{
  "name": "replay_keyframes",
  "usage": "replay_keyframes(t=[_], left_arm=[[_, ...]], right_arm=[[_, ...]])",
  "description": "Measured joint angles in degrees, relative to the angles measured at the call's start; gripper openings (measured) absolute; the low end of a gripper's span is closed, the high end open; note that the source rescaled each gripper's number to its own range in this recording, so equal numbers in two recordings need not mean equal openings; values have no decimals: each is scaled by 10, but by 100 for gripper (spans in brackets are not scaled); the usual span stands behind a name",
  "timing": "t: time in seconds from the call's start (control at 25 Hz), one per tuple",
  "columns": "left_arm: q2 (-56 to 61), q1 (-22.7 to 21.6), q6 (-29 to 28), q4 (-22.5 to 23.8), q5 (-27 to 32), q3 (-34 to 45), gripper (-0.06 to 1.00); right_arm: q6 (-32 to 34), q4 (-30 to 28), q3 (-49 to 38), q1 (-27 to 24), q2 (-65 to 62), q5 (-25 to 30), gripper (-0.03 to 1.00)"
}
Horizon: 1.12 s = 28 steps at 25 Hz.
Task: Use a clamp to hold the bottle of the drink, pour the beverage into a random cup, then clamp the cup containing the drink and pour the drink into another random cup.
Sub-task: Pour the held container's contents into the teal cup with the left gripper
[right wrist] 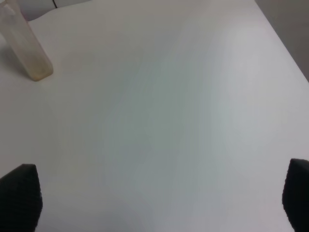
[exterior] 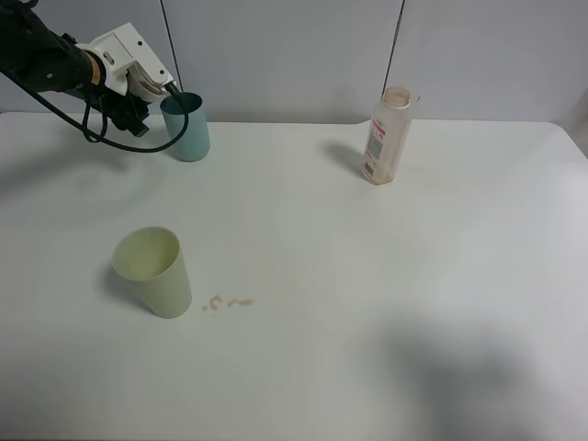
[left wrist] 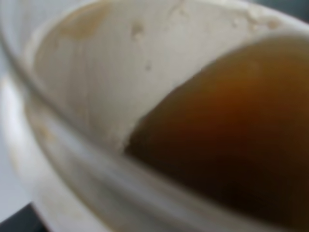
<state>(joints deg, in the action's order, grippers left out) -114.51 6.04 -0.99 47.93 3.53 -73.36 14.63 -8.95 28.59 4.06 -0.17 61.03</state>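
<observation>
At the far left of the bench, the left end effector is clamped tight on the white cup, tipping it over the mouth of the teal cup, which stands upright just beside it. The left wrist view looks straight into the held cup: the brown beverage has pooled against the lowered side, close under the clear rim. Whether any liquid is crossing over yet cannot be told from the high view.

This looks like the task's second pour, and doing it well likely depends on a slow roll of the wrist. The lip should sit above the middle of the teal cup's mouth without touching that light cup's rim, which could knock it over. A firm grip matters too, since the load shifts as the cup empties.

A few pale drops lie on the bench right of the pale green cup, at the near left, a warning of how easily this drink spills. The bottle stands upright at the far side, right of centre, well apart from the pour. The right end effector hangs above bare bench with its jaws spread wide and nothing between them.
</observation>
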Motion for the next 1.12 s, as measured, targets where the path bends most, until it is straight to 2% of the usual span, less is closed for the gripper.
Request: replay_keyframes(t=[1.12], left_arm=[[0, 0, 2, 7, 22, 0, 1]], right_arm=[[0, 0, 0, 0, 0, 0, 100]])
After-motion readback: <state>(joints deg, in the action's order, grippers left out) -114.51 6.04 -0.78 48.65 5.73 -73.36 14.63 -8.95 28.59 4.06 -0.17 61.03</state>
